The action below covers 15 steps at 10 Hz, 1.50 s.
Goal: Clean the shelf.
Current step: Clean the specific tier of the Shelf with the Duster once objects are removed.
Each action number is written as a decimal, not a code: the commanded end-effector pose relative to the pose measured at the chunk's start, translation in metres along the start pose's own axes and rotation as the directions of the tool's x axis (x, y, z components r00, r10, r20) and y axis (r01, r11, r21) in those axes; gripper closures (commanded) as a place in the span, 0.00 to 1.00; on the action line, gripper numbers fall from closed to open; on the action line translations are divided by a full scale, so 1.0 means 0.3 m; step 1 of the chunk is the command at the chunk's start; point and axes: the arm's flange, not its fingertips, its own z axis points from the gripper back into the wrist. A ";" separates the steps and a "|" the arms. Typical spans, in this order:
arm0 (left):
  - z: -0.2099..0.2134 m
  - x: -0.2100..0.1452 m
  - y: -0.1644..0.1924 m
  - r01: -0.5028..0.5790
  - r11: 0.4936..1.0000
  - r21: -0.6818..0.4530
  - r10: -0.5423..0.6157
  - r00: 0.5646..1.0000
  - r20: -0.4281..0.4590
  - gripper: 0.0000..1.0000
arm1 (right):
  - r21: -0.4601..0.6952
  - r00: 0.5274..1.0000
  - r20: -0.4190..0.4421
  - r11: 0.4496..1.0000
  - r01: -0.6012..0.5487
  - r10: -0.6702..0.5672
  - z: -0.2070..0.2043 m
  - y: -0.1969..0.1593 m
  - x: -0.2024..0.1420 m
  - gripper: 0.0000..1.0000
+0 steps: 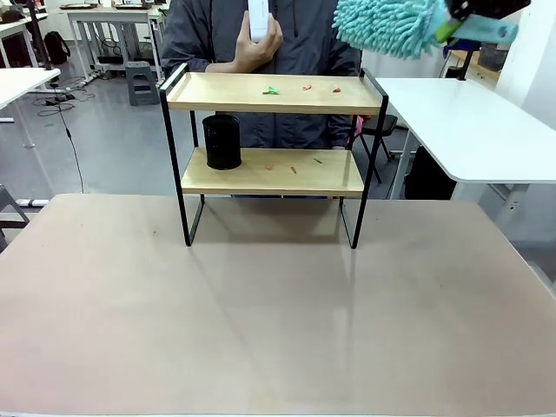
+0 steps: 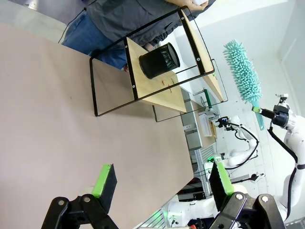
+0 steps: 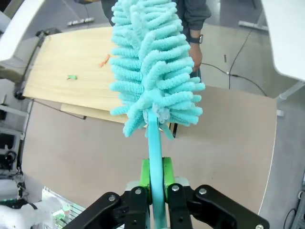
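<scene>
The front view is showing both boards of the shelf (image 1: 226, 91), with small scraps (image 1: 306, 86) lying on the upper board, more on the lower one, and a black mesh cup (image 1: 221, 142) standing on the lower board's left end. The right wrist view is looking down on the upper board, where the duster (image 3: 152, 62) is hiding much of the wood. The shelf is standing at the far side of the table (image 1: 261, 330), its long axis running left to right, in front of a person whose hand (image 1: 258, 43) is holding something white, cut off by the top edge. The right gripper (image 3: 156, 183) is clamping the duster's handle, the fluffy head pointing away along the fingers, above the shelf's right end. The left gripper (image 2: 162, 179) is hanging with jaws wide, gripping nothing, above the table.
</scene>
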 end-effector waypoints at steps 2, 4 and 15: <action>-0.005 0.001 -0.001 0.019 1.000 -0.020 -0.019 1.000 0.016 0.00 | -0.094 0.998 -0.007 0.994 0.061 -0.062 -0.044 0.044 -0.027 0.88; -0.005 0.001 -0.001 0.019 1.000 -0.020 -0.019 1.000 0.016 0.00 | -0.081 0.994 -0.095 0.996 0.046 -0.054 -0.098 0.065 -0.053 0.88; -0.005 0.001 -0.001 0.019 1.000 -0.020 -0.019 1.000 0.016 0.00 | 0.522 0.900 -0.269 0.837 -0.164 0.344 -0.164 0.172 -0.060 0.88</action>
